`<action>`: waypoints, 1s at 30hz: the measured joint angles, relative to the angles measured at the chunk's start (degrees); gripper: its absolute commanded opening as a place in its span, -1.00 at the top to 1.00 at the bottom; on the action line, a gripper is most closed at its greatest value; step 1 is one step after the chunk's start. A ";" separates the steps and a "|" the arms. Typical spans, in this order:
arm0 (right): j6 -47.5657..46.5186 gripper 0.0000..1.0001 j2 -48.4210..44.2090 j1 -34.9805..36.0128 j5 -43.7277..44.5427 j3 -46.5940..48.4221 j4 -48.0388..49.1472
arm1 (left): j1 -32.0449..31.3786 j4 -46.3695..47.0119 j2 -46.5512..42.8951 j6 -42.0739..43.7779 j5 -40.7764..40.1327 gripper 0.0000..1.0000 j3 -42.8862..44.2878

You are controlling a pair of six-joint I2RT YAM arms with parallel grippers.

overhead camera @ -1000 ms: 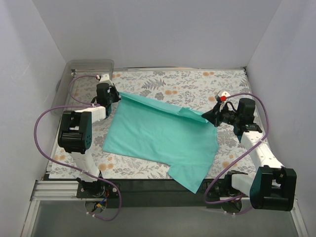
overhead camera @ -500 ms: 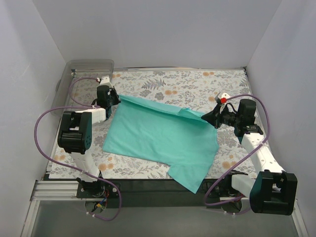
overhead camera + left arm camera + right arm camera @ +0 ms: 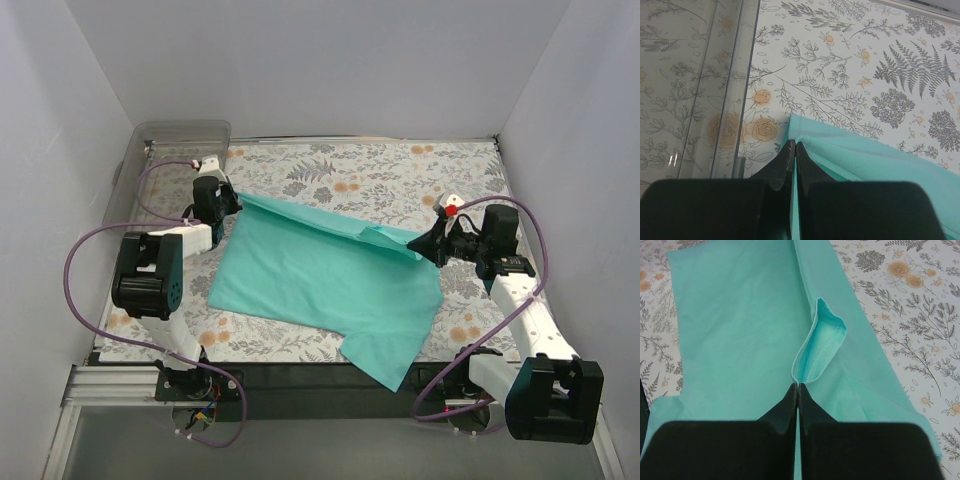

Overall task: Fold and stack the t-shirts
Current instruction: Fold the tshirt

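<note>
The plain teal-green, thin-fabric t-shirt lies spread on the floral tabletop, its near corner hanging past the front edge. The left gripper and right gripper are clamped on its far edge, hiding the pinched cloth. A clear plastic bin sits far left; its contents are indistinct.

The t-shirt is thin matt cloth, the bin clear glossy plastic, the table cover matt
</note>
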 measured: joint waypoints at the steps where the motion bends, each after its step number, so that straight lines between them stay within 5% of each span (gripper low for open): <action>1: -0.22 0.97 -0.11 0.00 -0.07 0.00 -0.33 | 0.02 0.04 -0.17 0.02 -0.13 1.00 -0.17; 30: -2.47 0.97 0.28 -0.44 6.12 0.00 -2.29 | 0.57 1.86 -1.36 1.73 -0.52 1.00 -3.82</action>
